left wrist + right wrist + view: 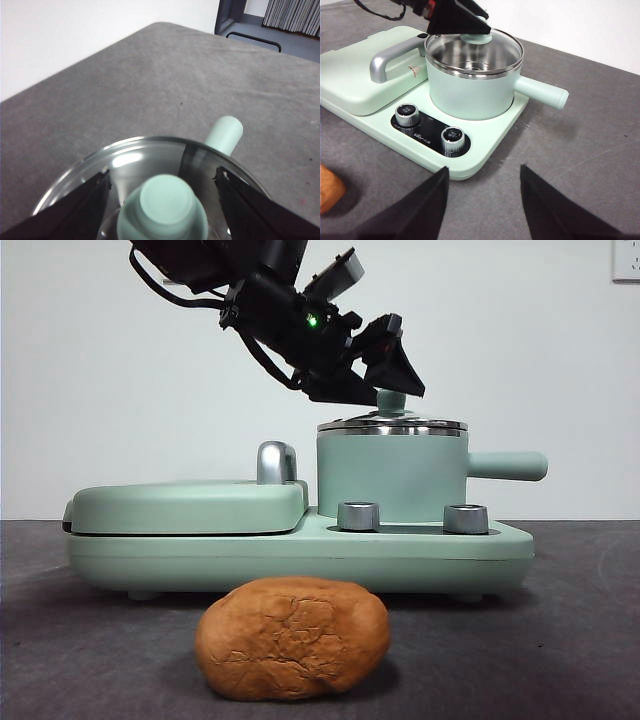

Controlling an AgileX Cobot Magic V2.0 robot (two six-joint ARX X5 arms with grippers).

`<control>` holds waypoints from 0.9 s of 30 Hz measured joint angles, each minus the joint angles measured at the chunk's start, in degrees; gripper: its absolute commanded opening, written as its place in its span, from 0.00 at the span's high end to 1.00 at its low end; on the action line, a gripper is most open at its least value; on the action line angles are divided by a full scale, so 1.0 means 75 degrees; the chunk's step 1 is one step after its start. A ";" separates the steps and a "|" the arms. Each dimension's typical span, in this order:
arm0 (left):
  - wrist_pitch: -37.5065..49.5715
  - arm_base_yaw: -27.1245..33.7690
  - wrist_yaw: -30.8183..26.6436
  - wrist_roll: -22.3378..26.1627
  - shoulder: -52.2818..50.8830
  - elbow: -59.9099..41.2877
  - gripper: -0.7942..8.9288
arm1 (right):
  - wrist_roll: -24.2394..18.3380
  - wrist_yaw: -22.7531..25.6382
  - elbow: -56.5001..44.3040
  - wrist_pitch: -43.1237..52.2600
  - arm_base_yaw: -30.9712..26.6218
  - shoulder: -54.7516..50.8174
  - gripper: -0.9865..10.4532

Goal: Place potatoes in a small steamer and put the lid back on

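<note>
- Near the front edge of the bench, the potato (292, 637) lies alone on the grey top. It is orange-brown with a cracked skin, and nothing touches it.
- Behind it sits a long mint-green cooker base (300, 545) with two shiny knobs (358, 516) on its front.
- On one end of that base is a flat mint-green griddle cover (185, 506) with a silver handle (276, 462).
- On the other end, behind the knobs, stands the small steamer (392, 475). Its straight side handle (506, 466) sticks out past the end of the base.
- On top of the steamer lies the lid (475, 50), clear glass with a steel rim. Its rim rests on the pot's rim.
- Over the lid is the left gripper (165, 192). Its two black jaws are spread, one on each side of the little green knob (166, 201). There is a gap on both sides, so they are not squeezing it.
- The right gripper (482, 192) hangs over the bench, in front of the cooker base. Its jaws are partly open with nothing between them.
</note>
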 measured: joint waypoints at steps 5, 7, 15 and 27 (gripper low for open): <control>-0.0210 0.0047 0.0000 0.0000 0.0012 0.0000 0.62 | 0.0000 0.0000 0.0000 0.0000 0.0000 0.0000 0.72; -0.0233 0.0090 0.0000 0.0000 0.0012 0.0000 0.70 | 0.0000 0.0000 0.0000 0.0000 0.0000 0.0000 0.72; -0.0271 0.0125 0.0067 -0.0009 0.0012 0.0006 0.87 | 0.0000 0.0000 0.0000 0.0000 0.0000 0.0000 0.72; -0.0338 0.0117 0.0058 0.0047 0.0012 0.0064 0.90 | 0.0000 0.0000 0.0000 0.0000 0.0000 0.0000 0.72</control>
